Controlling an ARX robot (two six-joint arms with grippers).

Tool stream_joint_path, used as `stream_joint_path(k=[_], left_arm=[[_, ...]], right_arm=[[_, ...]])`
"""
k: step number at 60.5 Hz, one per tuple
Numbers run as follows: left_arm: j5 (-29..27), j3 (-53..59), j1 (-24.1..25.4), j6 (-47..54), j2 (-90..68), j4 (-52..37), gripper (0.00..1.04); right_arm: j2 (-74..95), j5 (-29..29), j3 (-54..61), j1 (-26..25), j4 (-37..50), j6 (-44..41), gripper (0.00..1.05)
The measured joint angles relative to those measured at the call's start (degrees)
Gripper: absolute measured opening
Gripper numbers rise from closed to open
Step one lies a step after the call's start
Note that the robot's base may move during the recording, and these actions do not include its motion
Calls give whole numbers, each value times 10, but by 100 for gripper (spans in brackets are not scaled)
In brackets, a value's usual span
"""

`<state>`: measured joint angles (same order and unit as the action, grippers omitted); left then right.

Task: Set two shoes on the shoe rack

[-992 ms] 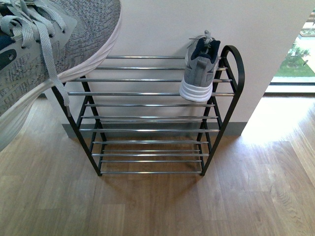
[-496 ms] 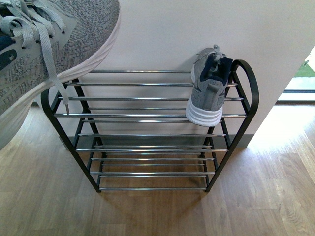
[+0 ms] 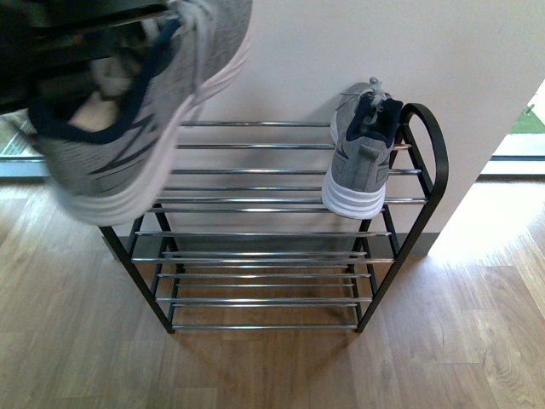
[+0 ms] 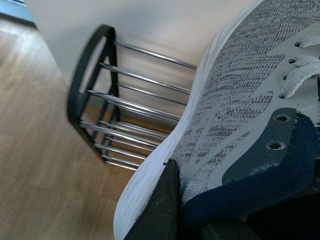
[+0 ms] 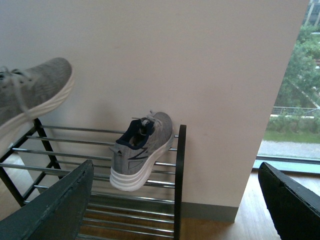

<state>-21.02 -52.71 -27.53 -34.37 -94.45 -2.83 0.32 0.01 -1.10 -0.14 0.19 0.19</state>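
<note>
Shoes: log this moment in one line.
left claw: first shoe held above rack | right claw: open | second shoe: top tier, right end

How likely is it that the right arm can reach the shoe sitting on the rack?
Probably yes: the right pincer is open and empty, facing the shoe atop the rack, with nothing between them.

Nothing readable is showing in any view: no words, brands, numbers or signs. The held shoe (image 3: 145,128) is presenting only grey knit, plain overlay stripes and navy lining, and it is blurred in the front view. The other shoe (image 3: 356,166) is showing dark side stripes but no lettering that can be made out. The rack (image 3: 255,277) is bearing no label on its bars or frame.
</note>
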Motion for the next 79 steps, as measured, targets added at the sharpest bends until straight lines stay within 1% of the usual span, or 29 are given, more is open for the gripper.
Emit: stream_joint_path(k=[7,13,23,36,46,63,79], left_arm=[[45,-131,-10,-85,-154,32,2],[72,-221,-11,-134,-250,57,2],[94,-365,-8,-169,-371,105,2],[109,-458,-14,-180,-445,151,2],[115,-479,-19,-195,-460,161,2],[112,-428,-24,-221,-424,136,2],[107,-418,-28,-231,-410,138,2]], right_arm=[[0,0,0,0,0,0,95],[0,0,0,0,0,0,95],[0,0,0,0,0,0,95],[0,0,0,0,0,0,95],[0,0,0,0,0,0,95],[0,0,0,0,0,0,95],[0,0,0,0,0,0,95]])
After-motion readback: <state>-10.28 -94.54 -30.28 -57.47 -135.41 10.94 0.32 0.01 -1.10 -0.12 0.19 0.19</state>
